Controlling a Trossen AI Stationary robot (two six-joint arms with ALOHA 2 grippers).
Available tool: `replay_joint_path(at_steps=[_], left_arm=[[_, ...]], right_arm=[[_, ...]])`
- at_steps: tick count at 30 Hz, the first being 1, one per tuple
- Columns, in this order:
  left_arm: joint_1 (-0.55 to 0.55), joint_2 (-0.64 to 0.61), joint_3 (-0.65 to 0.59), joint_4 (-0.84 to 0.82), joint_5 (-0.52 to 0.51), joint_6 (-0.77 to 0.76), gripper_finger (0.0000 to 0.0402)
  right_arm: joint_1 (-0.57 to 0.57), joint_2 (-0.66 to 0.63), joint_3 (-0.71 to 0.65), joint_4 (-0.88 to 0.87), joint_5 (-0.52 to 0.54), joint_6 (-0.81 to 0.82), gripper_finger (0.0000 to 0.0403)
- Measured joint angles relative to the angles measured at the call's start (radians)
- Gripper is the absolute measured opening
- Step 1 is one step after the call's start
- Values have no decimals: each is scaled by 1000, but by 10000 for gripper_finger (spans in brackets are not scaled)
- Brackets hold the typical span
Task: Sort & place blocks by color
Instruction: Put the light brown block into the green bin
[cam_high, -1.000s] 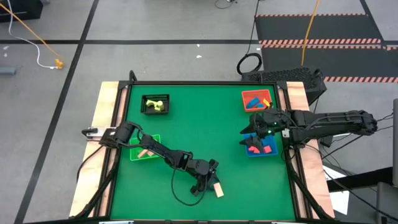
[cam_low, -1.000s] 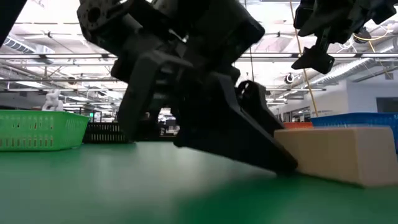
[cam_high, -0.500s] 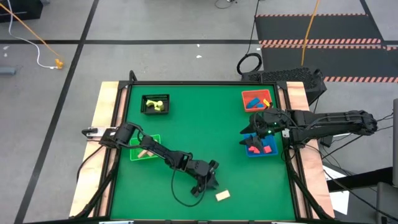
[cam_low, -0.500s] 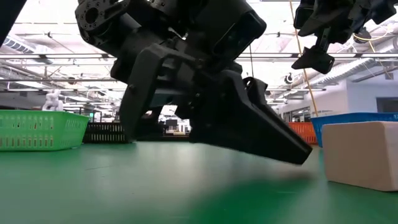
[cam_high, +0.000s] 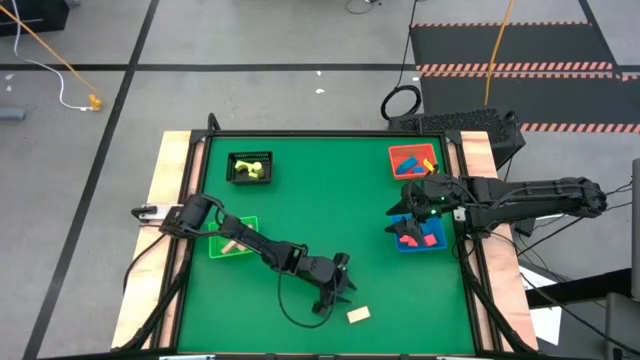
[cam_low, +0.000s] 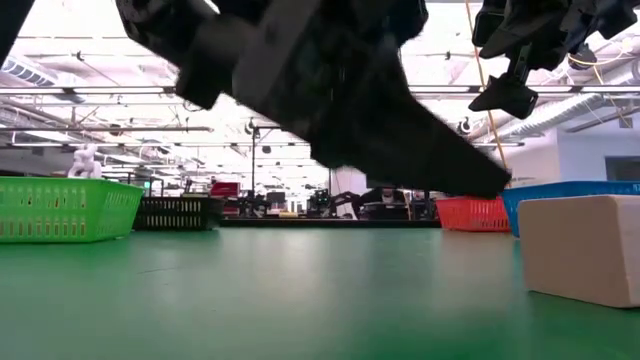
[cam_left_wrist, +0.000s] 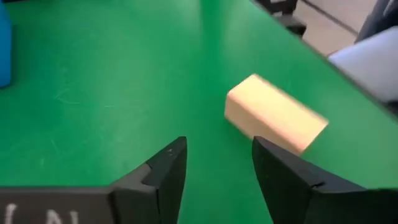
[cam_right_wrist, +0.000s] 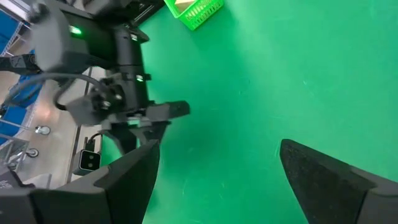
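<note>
Your left hand (cam_high: 338, 290) sits in the lower middle of the high view, raised just off the green counter (cam_high: 320, 200), with its fingers (cam_left_wrist: 165, 171) parted and nothing between them. The cream block (cam_high: 358, 314) lies flat on the counter just to the lower right of that hand, apart from it; in the low view it fills the right edge (cam_low: 585, 245), and the left wrist view shows it just beyond the fingertips (cam_left_wrist: 273, 115).

Your right hand (cam_high: 408, 208) hangs over the blue bin (cam_high: 436, 243) at the right side of the high view, fingers (cam_right_wrist: 329, 177) spread wide and holding nothing. Red blocks (cam_high: 410, 240) lie inside that bin. The red bin (cam_high: 397, 153) at the upper right holds blue and yellow pieces, the black bin (cam_high: 235, 170) at the upper left holds yellow-green blocks (cam_high: 253, 170), and the green bin (cam_high: 215, 250) at the left holds a tan bar (cam_high: 232, 244).
</note>
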Motion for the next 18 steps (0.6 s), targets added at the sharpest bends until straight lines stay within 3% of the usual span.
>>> replay_joint_path(at_steps=[10,14,18], left_arm=[[-156,-33,26,23,-240,-169,209],[-208,-23,81,-77,-357,-177,209],[-222,14,125,-101,-409,-194,209]], right_arm=[[0,0,0,0,0,0,325],[0,0,0,-1,0,1,325],[0,0,0,0,0,2,325]])
